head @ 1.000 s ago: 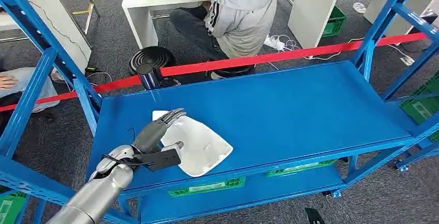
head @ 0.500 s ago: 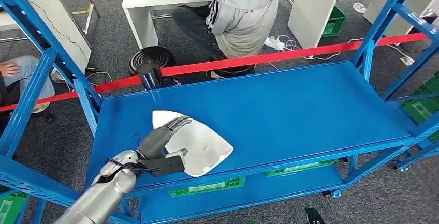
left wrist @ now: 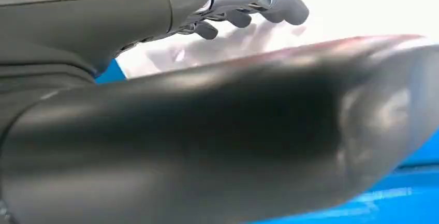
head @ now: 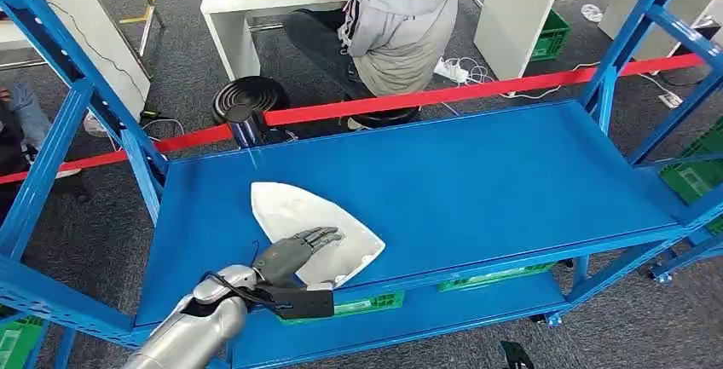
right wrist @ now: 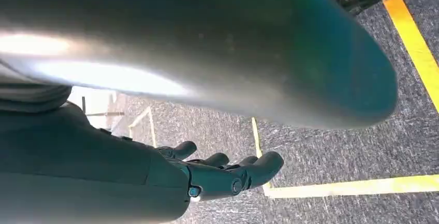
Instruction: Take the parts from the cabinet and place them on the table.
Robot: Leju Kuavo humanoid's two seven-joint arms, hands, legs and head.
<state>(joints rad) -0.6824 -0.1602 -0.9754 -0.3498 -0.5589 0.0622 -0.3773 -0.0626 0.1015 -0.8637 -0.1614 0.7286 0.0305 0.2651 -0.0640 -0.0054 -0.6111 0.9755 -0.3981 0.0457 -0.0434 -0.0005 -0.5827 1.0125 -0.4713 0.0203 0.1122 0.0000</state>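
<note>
A white, thin-shelled part (head: 311, 228) lies in the lower left of the frame, near the front edge of the blue shelf (head: 477, 181). It is judged light, stiff and slippery. The left hand (head: 294, 254) is laid on its near corner with fingers (left wrist: 274, 4) spread, nothing grasped; that overhanging edge is judged the best hold. Open shelf is seen to the right. The right hand (right wrist: 217, 175) hangs loosely curled and empty.
</note>
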